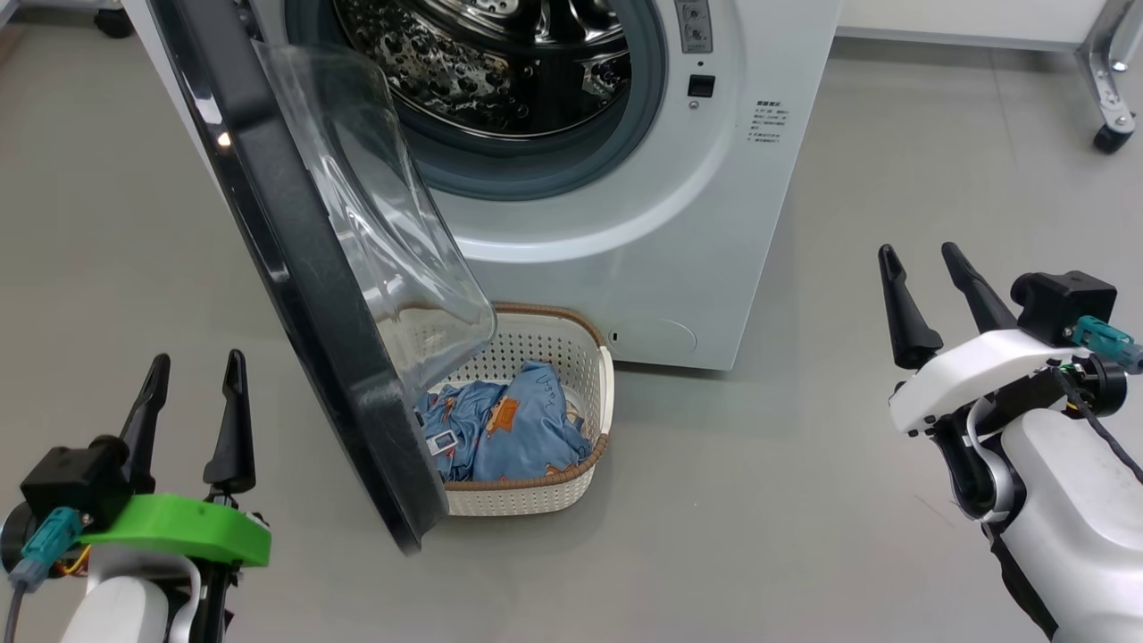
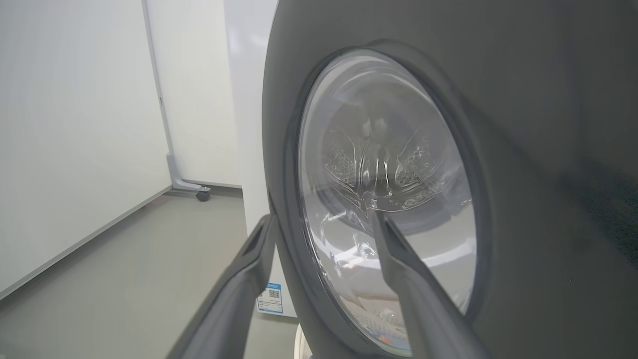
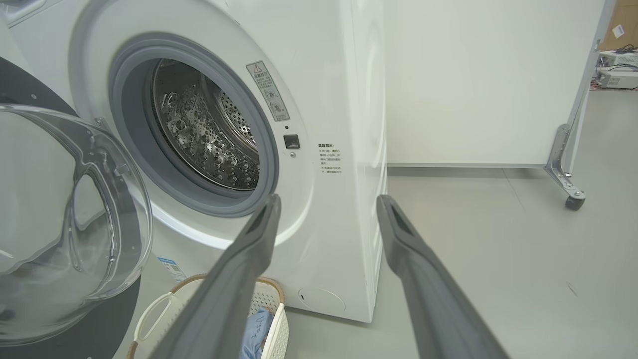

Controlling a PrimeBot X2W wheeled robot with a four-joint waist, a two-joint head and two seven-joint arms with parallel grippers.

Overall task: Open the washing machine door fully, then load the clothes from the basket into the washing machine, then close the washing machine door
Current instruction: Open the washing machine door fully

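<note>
The white washing machine [image 1: 679, 214] stands ahead with its black door [image 1: 295, 295] swung out toward me, partly open, the clear glass bowl [image 1: 375, 223] hanging over the basket. The steel drum [image 1: 500, 62] shows inside the grey rubber ring. On the floor against the machine's front sits the cream basket [image 1: 571, 357], holding light blue printed clothes [image 1: 509, 429]. My left gripper [image 1: 195, 373] is open, low on the left, outside the door; its wrist view faces the door's outer face [image 2: 523, 149]. My right gripper [image 1: 924, 259] is open, empty, to the right of the machine [image 3: 344, 99].
Grey floor lies open on both sides of the machine. A white partition on a wheeled metal foot [image 1: 1112, 134] stands at the back right. Another partition caster [image 2: 202, 195] shows behind the machine in the left wrist view. The basket's rim [image 3: 164, 299] peeks beneath the door.
</note>
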